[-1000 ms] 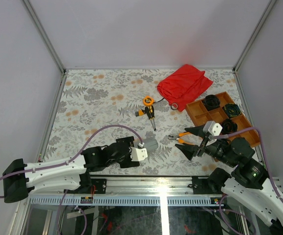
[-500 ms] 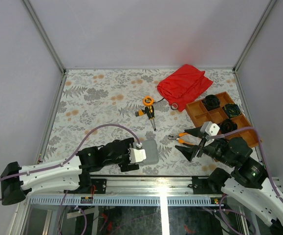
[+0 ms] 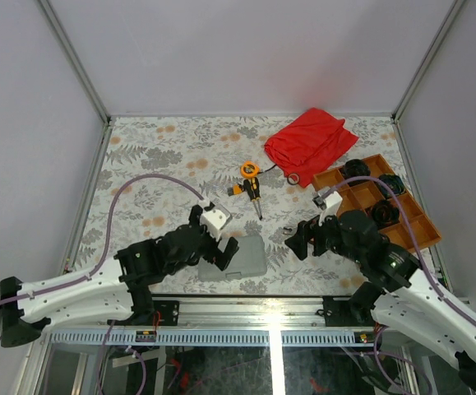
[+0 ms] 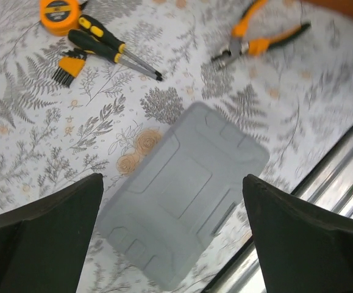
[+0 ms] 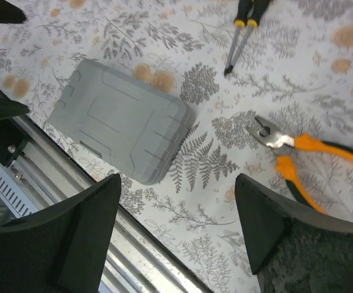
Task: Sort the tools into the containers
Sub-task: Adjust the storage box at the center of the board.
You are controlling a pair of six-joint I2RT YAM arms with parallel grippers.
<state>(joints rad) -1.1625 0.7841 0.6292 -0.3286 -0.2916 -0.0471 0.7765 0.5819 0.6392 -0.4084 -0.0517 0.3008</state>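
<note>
Left gripper (image 4: 171,183): jaws spread wide, empty, hovering over grey case (image 4: 182,195) (flat on table (image 3: 139,164), near front edge). Right gripper (image 5: 177,182): likewise wide, holding nothing, above pliers (image 5: 298,155) right of case. Screwdrivers (image 4: 112,49), tape measure (image 4: 57,9): farther back, apart from case.

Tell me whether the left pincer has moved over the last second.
Yes: the left pincer moved up and farther from the near rail.
</note>
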